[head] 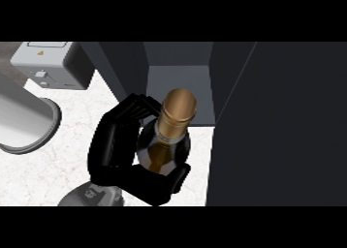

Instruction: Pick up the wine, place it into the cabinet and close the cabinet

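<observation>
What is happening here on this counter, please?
A black robot hand is curled round a dark wine bottle with a gold foil top and holds it upright in front of the open dark grey cabinet. The bottle is not yet inside. The cabinet's door stands open at the right. A white toaster sits at the back left. The other hand does not show.

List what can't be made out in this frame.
- Wine bottle: lower body hidden by the hand curled round it, head view.
- Cabinet: interior partly hidden by the hand and bottle.
- Which hand this is, and the other hand: not shown.
- Toaster: cut by the top edge.
</observation>
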